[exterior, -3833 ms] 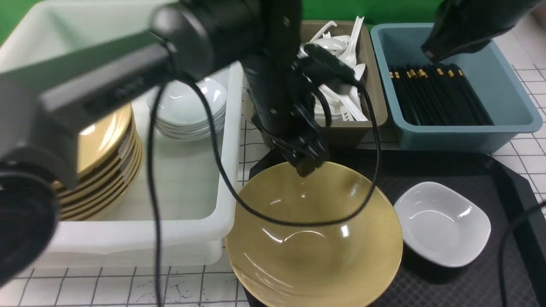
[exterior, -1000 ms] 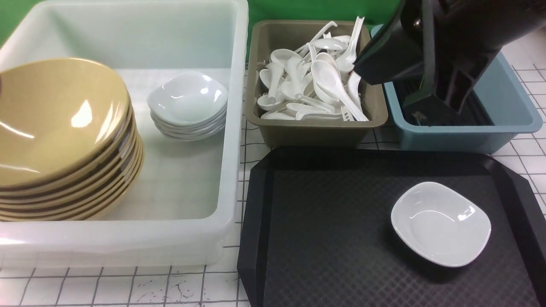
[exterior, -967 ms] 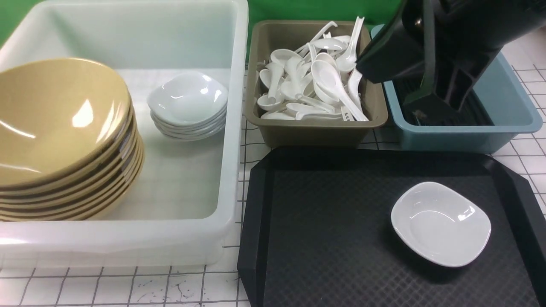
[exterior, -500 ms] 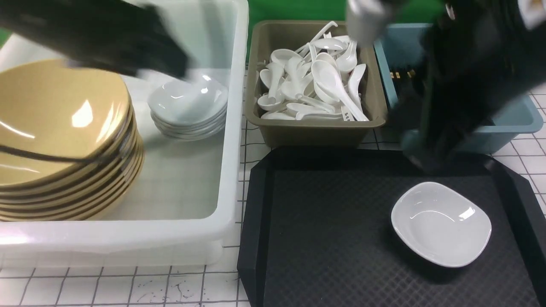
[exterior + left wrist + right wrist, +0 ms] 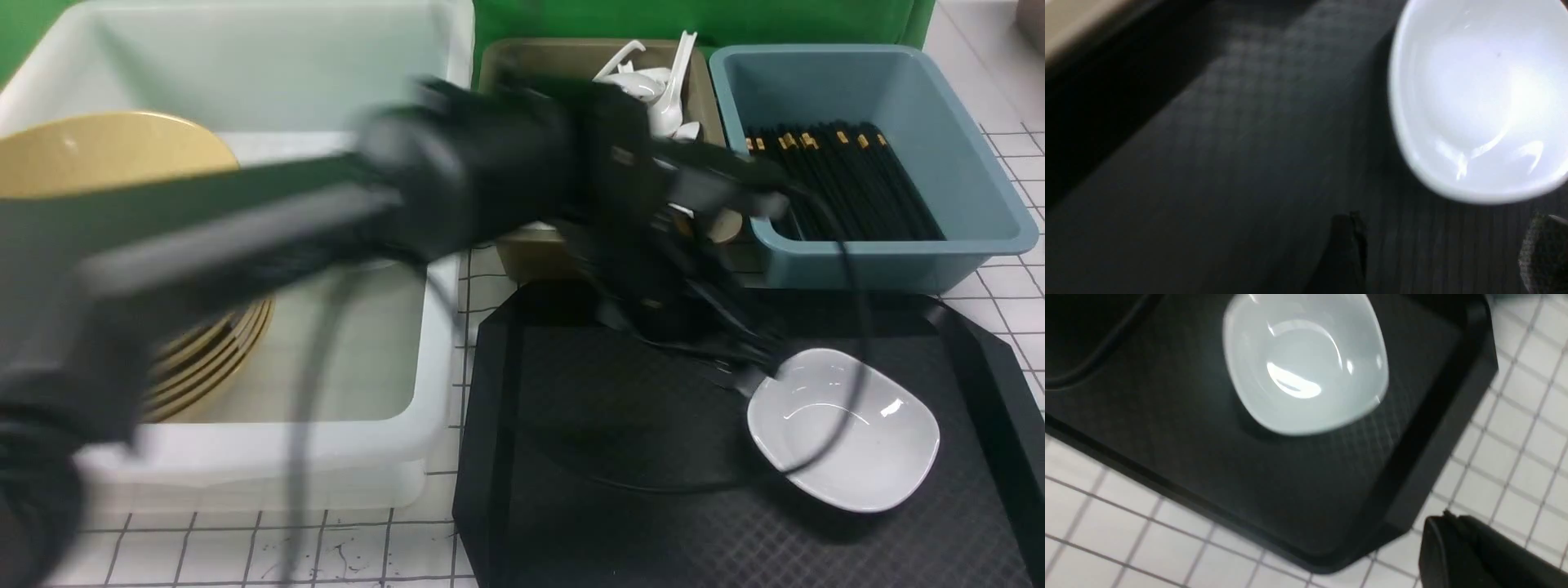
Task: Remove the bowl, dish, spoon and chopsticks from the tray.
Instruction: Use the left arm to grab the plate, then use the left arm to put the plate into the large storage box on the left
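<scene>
The left arm is hanging over the tray, its jaws standing open just beside the dish, which is lying on the tray's right half. The right arm's jaws are sitting closed.

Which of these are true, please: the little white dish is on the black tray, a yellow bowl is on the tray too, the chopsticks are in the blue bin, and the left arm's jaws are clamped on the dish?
1. The white dish lies on the black tray. True.
2. A yellow bowl sits on the tray. False: the yellow bowls are stacked in the white tub.
3. The chopsticks lie in the blue bin. True.
4. The left arm's jaws are clamped on the dish. False: they stand open near its edge, holding nothing.
</scene>
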Robot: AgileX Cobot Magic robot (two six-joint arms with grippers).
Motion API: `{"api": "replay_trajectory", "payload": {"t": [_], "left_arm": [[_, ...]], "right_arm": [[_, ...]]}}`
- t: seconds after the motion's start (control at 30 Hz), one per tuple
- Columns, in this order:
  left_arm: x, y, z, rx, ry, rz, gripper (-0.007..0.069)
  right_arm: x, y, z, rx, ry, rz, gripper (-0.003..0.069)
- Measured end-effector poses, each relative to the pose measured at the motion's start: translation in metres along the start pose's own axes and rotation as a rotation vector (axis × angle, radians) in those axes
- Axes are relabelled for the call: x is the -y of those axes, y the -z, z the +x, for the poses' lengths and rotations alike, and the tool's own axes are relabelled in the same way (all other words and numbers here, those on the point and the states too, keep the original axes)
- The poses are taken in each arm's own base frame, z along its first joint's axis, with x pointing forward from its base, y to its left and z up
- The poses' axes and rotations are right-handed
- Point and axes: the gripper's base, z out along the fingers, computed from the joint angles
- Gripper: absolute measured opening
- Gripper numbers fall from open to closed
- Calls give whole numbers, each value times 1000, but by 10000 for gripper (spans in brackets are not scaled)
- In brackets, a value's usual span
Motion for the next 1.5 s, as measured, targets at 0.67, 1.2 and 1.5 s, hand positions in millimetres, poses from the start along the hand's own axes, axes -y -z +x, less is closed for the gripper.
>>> {"api": "replay_trajectory", "payload": {"t": [0.67,1.2,1.5], "left_arm": [[2,-90,-26,-117,-11,24,91],[-97,166,-57,176,40,-263,3],[-205,260,-4,241,309,-468,3]], "right_arm": [[-6,-20,6,38,15,-96,48],[-25,25,-87,303,180,-288,48],[-114,27,-154,342,493,-449,50]]}}
